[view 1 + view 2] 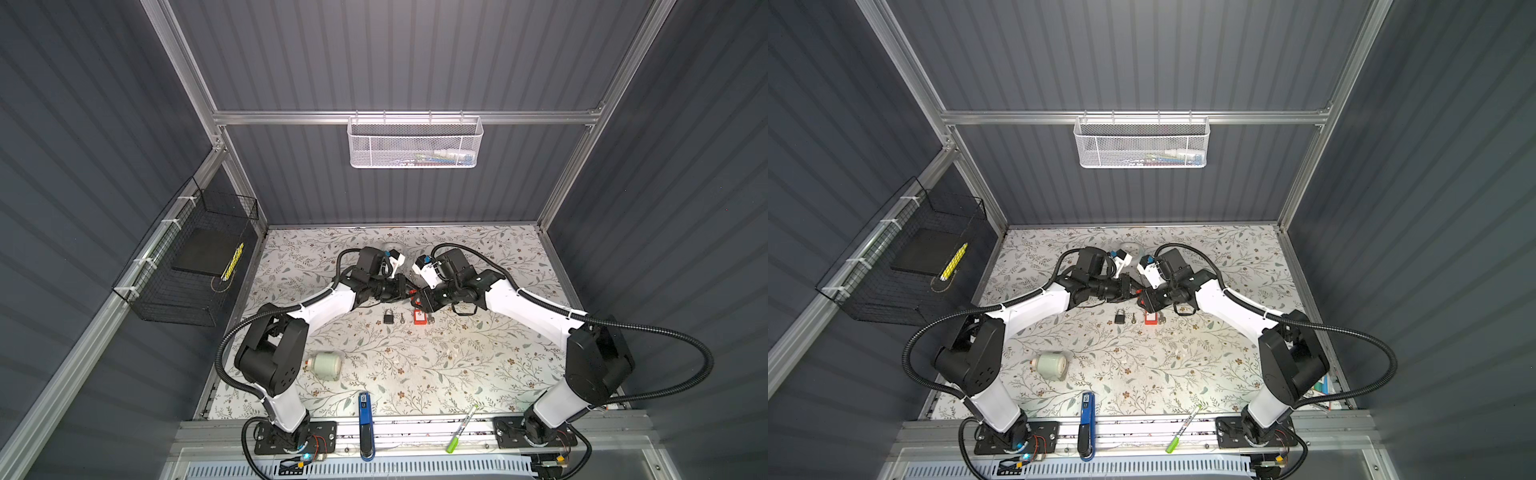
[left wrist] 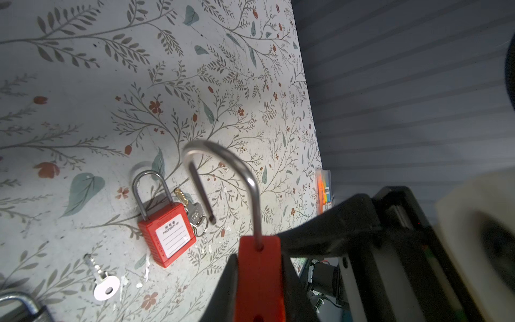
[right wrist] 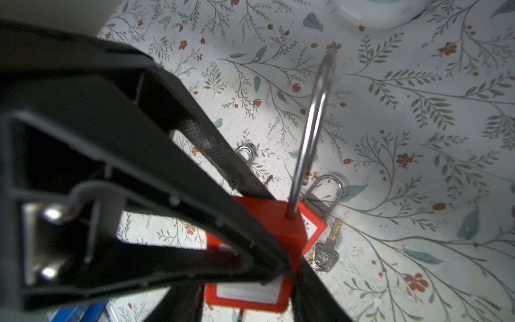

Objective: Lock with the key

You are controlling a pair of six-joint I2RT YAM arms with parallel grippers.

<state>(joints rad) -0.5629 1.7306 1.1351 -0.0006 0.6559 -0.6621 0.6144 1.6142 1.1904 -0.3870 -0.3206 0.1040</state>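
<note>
Above mid-tabletop (image 1: 478, 365), nearer its back edge, left gripper (image 2: 257, 253) clamped on open red padlock (image 2: 259, 281), right gripper (image 1: 419, 297) against it, grip unclear, silver key (image 2: 101, 281) flat between black padlock (image 1: 388, 317) and shut red padlock (image 2: 170, 237).

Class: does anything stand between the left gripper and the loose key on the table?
Nothing on the table: the loose key lies bare beside the black padlock. But the left gripper holds a red padlock.

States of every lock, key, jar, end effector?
Held red padlock: shackle open.
Second red padlock: shackle closed, lying flat.
Black padlock: lying flat.
Loose key: lying flat, in no lock.
Jar: on its side.
Left end effector: shut on held red padlock.
Right end effector: grip unclear.
</note>
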